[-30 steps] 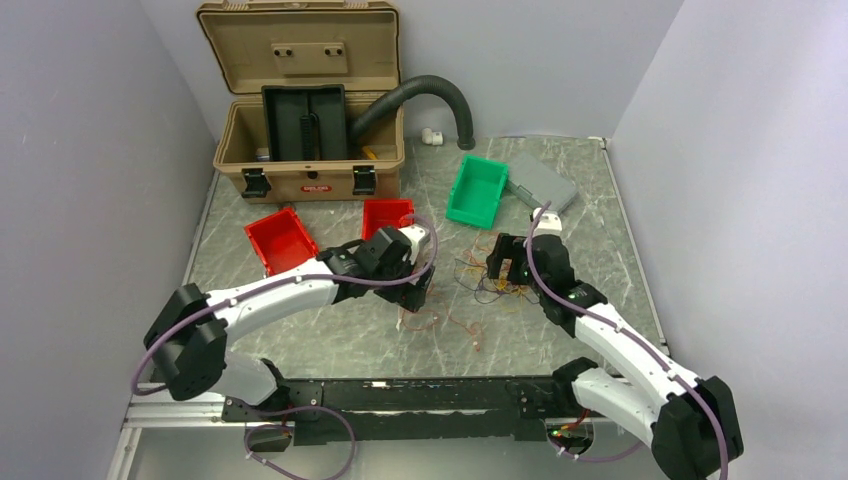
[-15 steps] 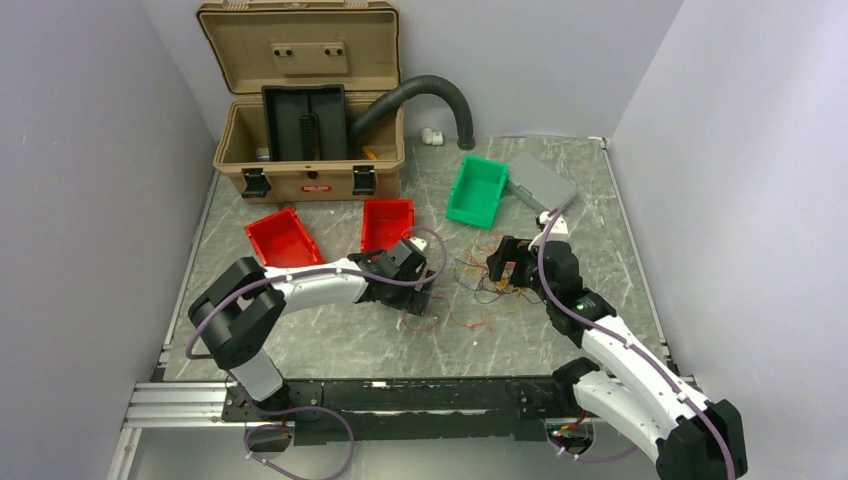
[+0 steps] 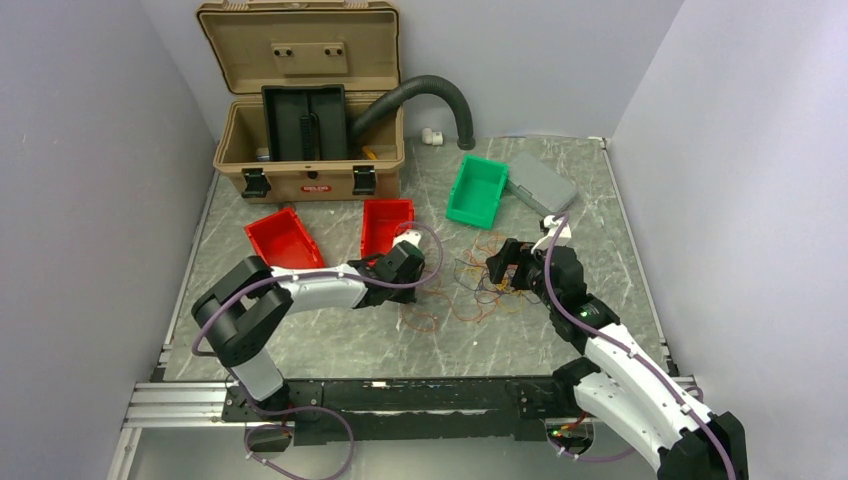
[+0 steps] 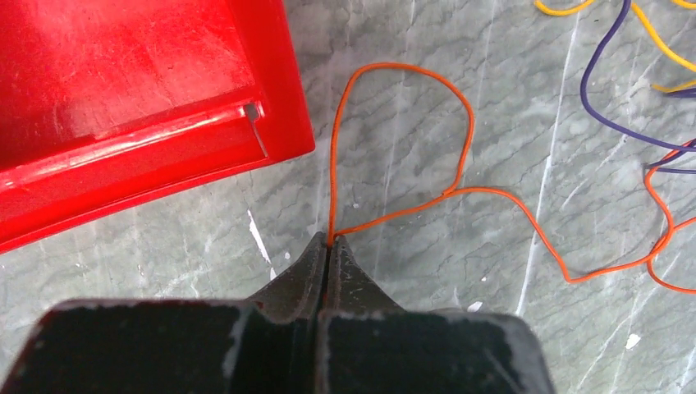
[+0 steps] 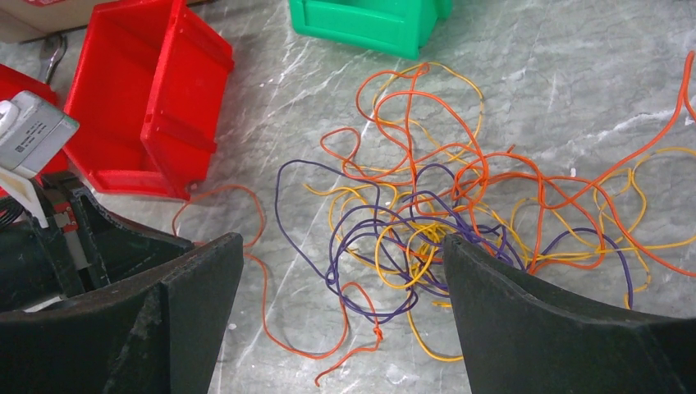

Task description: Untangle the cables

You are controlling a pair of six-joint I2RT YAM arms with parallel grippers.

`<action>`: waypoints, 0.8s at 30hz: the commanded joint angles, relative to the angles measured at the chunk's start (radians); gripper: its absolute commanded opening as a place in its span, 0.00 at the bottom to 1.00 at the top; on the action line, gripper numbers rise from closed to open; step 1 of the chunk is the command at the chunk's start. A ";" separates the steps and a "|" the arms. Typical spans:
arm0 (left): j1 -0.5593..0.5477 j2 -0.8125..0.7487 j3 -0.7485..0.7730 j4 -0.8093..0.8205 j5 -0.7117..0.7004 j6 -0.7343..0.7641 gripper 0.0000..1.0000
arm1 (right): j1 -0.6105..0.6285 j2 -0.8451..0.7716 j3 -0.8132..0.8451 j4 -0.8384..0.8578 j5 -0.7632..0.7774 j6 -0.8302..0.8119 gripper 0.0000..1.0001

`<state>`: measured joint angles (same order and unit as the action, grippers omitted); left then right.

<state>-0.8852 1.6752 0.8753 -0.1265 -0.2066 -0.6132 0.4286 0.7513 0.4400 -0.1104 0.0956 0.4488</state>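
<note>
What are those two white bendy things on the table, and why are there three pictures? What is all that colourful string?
Those are two robot arms, each ending in a two-finger pincher called a gripper. The big picture looks down from above; the other two come from little cameras on each arm's wrist. The string is a tangle of thin cables, orange, yellow and purple, lying on the grey table. The robot is meant to untangle them. The left gripper is pinched shut on one orange cable, next to a red bin. The right gripper is open, hanging over the tangle. Farther back are another red bin, a green bin and an open tan toolbox.
</note>
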 commanded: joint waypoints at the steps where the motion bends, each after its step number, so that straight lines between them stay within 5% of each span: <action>1: -0.007 -0.022 -0.061 -0.025 -0.025 -0.014 0.00 | -0.002 -0.013 0.023 0.050 -0.005 -0.004 0.93; 16: 0.005 -0.378 0.122 -0.521 -0.130 0.193 0.00 | -0.003 0.015 0.034 0.017 -0.020 0.018 0.93; 24: 0.097 -0.564 0.162 -0.570 0.014 0.253 0.00 | 0.033 0.190 0.085 0.033 -0.341 -0.029 1.00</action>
<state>-0.8215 1.1439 0.9916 -0.6434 -0.2676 -0.4080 0.4294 0.8551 0.4545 -0.1040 -0.0887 0.4320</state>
